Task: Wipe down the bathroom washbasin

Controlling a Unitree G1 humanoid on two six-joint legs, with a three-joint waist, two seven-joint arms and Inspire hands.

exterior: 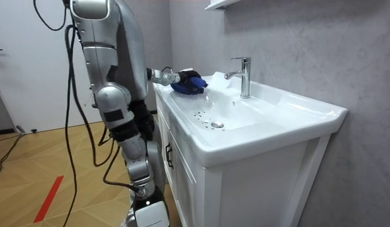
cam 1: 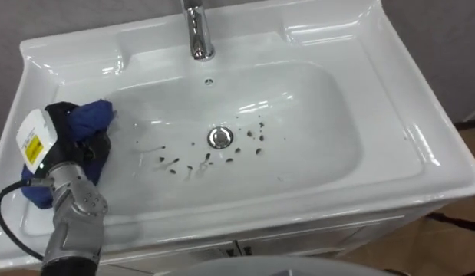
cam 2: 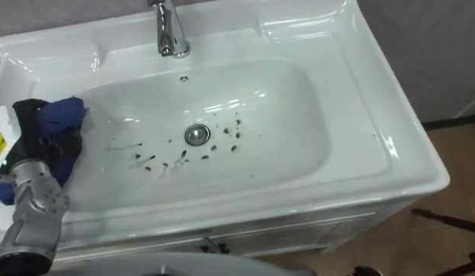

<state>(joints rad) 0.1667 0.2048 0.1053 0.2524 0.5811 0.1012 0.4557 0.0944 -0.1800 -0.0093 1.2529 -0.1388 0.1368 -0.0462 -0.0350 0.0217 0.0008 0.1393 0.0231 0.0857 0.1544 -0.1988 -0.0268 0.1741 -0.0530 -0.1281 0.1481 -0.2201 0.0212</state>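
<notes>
A white basin (cam 1: 352,165) (cam 2: 329,157) (exterior: 258,126) has dark specks of dirt (cam 1: 222,153) (cam 2: 199,153) scattered round its metal drain (cam 1: 219,137) (cam 2: 196,135). My left hand (cam 1: 72,138) (cam 2: 37,134) (exterior: 176,79) is at the basin's left edge, its black fingers curled on a blue cloth (cam 1: 91,116) (cam 2: 64,113) (exterior: 189,82). The cloth lies on the ledge left of the bowl, apart from the specks.
A chrome tap (cam 1: 197,31) (cam 2: 170,31) (exterior: 244,75) stands at the back middle of the basin. The basin sits on a white cabinet (exterior: 245,189). I stand at its front, on a wooden floor (exterior: 56,176). A grey wall (exterior: 295,44) lies behind.
</notes>
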